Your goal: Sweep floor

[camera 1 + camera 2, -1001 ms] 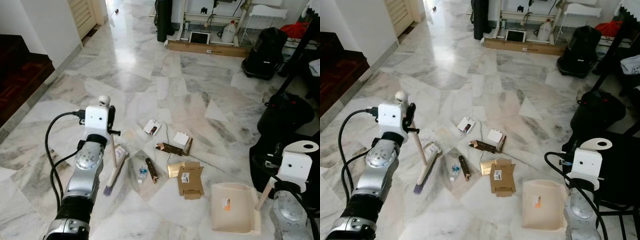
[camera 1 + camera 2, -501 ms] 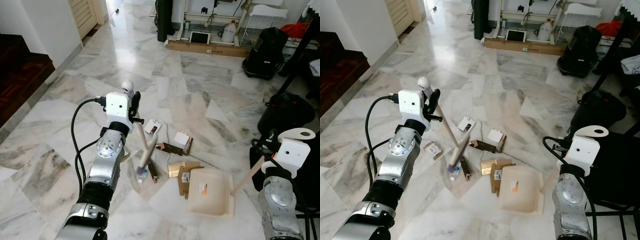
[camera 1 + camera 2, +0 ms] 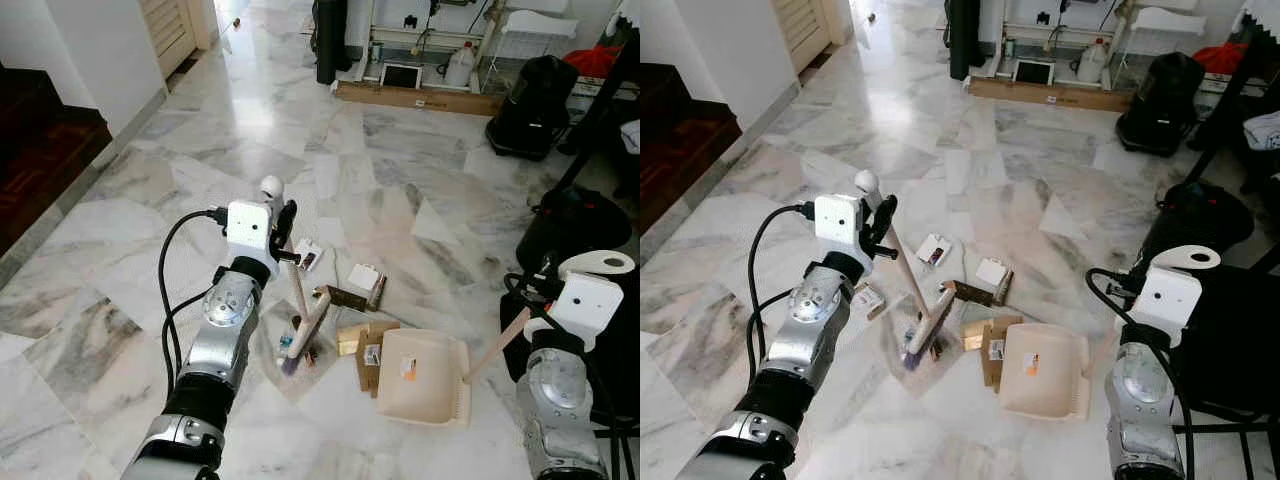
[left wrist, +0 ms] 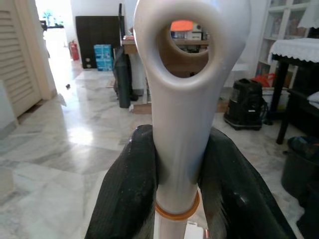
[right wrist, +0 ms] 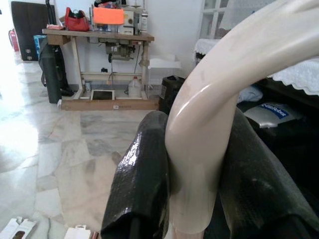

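While left gripper [image 4: 177,184] clamps the white-handled hand broom [image 3: 305,325], bristles among litter on marble floor [image 3: 250,120], and right gripper [image 5: 194,179] grips the beige plastic dustpan [image 3: 420,390] beside flat brown cardboard box [image 3: 373,345], a fast stroke could scatter scraps past pan's lip.

The left gripper [image 4: 179,199] holds the top of the broom [image 3: 303,325], and the broom's brush end sits on the floor [image 3: 250,120] in the middle of the scattered boxes [image 3: 375,352] (a small bottle [image 3: 286,342] lies there too). The dustpan [image 3: 422,377] lies just right of the boxes. The right gripper [image 5: 194,199] holds its handle, further right. A dark bin [image 3: 570,225] stands behind that.
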You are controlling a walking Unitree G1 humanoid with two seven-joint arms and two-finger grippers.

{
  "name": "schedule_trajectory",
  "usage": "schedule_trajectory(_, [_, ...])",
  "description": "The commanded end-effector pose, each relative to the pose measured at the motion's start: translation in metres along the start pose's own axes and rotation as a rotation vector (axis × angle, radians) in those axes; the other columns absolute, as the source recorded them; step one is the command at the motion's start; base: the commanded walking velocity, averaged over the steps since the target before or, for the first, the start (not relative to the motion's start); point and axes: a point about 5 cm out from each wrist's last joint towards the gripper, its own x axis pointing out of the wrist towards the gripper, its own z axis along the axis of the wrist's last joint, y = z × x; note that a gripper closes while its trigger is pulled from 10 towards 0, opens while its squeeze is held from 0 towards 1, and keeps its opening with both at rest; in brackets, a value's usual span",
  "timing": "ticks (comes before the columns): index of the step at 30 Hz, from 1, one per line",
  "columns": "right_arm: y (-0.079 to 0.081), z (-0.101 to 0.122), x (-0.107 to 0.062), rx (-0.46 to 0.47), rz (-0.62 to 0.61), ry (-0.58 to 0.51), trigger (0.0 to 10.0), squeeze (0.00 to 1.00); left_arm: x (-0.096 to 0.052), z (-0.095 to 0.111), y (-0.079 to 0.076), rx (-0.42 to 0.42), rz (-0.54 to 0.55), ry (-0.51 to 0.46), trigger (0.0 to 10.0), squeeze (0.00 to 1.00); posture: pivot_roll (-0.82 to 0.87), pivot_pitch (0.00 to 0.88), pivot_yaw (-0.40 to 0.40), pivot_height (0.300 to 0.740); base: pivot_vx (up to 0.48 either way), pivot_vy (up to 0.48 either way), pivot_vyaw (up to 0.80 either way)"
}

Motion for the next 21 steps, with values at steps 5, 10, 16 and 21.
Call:
schedule_trajectory(5, [-0.0068, 0.0053, 0.003, 0.004, -0.031, -0.037, 10.0, 0.0, 0.002, 0.0055, 0.0034, -0.002, 0.016, -0.035, 10.0, 0.0, 0.02, 0.051, 0.013, 0.74, 0.0, 0.0, 0.0])
schedule_trajectory(10, [-0.0079, 0.0052, 0.002, 0.004, -0.037, -0.036, 10.0, 0.0, 0.0019, 0.0056, 0.0032, -0.003, 0.017, -0.036, 10.0, 0.0, 0.02, 0.047, 0.013, 0.74, 0.0, 0.0, 0.0])
schedule_trajectory(16, [-0.01, 0.0058, 0.0015, -0.008, -0.038, -0.04, 10.0, 0.0, 0.0011, 0.0042, 0.003, -0.003, 0.011, -0.031, 10.0, 0.0, 0.01, 0.043, 0.016, 0.74, 0.0, 0.0, 0.0])
schedule_trajectory(21, [-0.009, 0.0053, 0.0011, 0.014, -0.04, -0.034, 10.0, 0.0, 0.0003, 0.0038, 0.003, -0.007, 0.011, -0.031, 10.0, 0.0, 0.02, 0.042, 0.017, 0.74, 0.0, 0.0, -0.38])
